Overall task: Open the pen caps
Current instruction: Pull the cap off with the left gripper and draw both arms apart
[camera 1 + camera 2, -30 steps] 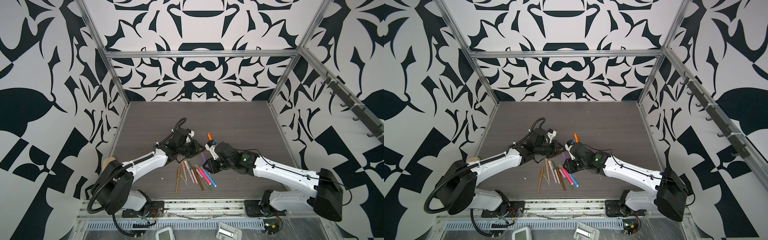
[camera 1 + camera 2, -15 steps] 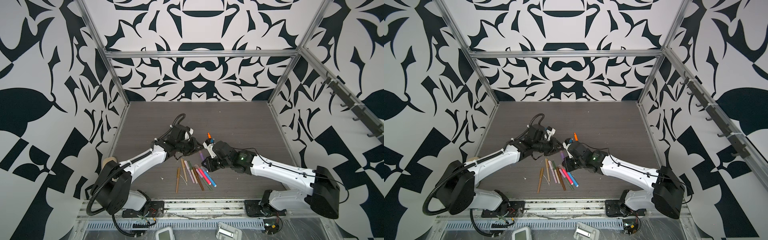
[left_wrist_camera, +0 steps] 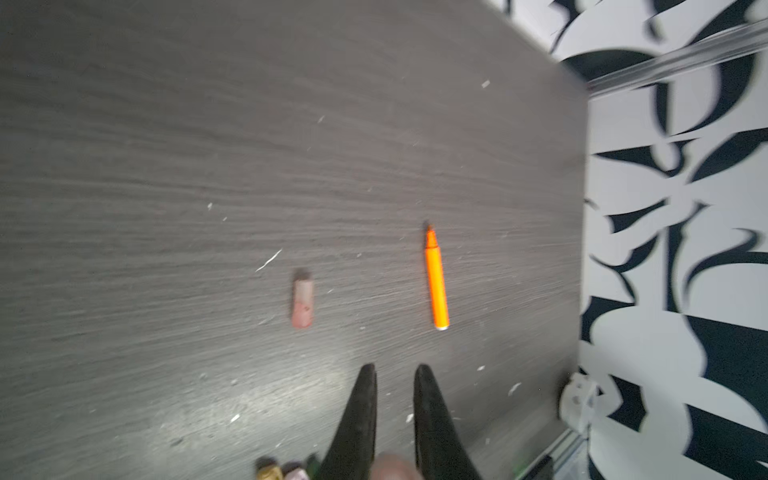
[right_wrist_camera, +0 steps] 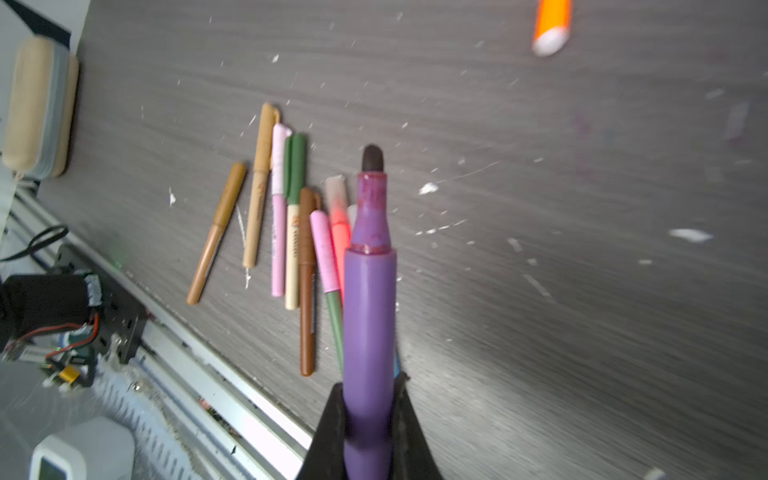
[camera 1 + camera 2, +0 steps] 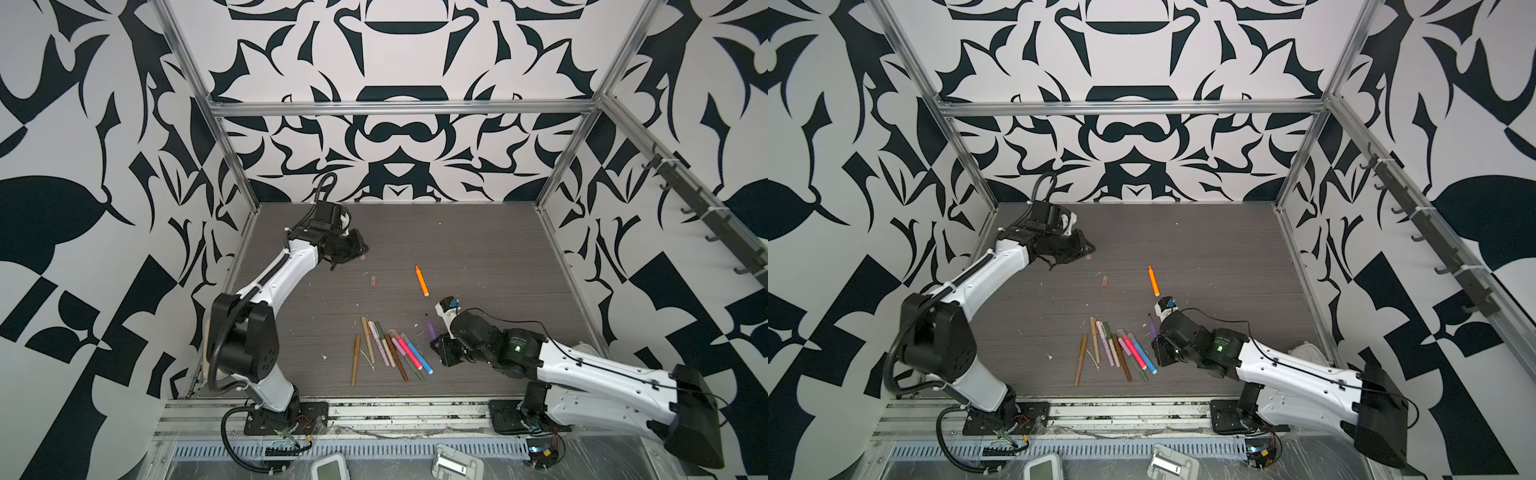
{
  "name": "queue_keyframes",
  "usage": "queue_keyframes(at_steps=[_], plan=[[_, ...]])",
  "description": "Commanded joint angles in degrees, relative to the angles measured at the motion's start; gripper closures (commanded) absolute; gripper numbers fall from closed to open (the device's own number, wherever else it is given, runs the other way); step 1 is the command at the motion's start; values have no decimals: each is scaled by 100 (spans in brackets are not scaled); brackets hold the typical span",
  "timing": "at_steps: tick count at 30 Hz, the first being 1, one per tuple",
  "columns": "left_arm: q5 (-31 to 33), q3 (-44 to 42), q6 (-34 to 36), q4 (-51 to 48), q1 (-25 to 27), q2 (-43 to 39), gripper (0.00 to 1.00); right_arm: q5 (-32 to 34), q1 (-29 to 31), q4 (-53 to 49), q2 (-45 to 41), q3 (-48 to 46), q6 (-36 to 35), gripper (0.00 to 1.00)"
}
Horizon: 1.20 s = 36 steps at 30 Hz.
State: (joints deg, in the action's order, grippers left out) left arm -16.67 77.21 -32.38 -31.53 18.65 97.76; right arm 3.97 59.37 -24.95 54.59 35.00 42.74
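Pen caps show in both top views. One lies loose near the middle of the table, on the 9 o'clock side of the orange pen, whose bare tip points to 12. The left gripper hangs out toward 10 o'clock with a pinkish speck at its tip. The right gripper sits toward 5 o'clock with the purple pen in it. The cluster of pens fans out at 6 o'clock, near the front rail.

The left wrist view is blurred. The left gripper's fingers stand almost together, and a brownish-pink lump sits between them low down. I take it for the purple pen's cap, pinched there (too smeared to be sure). The loose cap and the orange pen lie beyond the fingertips, apart from each other.

In the right wrist view the right gripper is clamped on the purple pen's barrel, with its dark tip uncovered. Past it, the cluster's pens all appear to wear their caps: tan, pale pink, green, brown and clear.

By my judgement two pens are opened. The held pieces have yet to be set down, and the whole cluster is left to do.
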Motion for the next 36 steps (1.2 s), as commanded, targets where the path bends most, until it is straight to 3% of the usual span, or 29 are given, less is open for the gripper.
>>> queue_keyframes(at_steps=[1,6,26,31,36], plan=[[658,-27,467,-736,85,424,100,863,-32,-751,-181,-1,-51,100],[1131,402,730,-1159,283,1122,100,1237,-62,-1209,-332,-118,-134,100],[967,1404,971,-1405,309,2424,100,1146,-84,-1023,-699,-585,150,100],[880,1364,908,-1347,314,2406,87,1164,-88,-1057,-831,-670,163,100],[866,1358,874,-1338,338,2398,81,1194,-93,-1084,-767,-645,133,100]])
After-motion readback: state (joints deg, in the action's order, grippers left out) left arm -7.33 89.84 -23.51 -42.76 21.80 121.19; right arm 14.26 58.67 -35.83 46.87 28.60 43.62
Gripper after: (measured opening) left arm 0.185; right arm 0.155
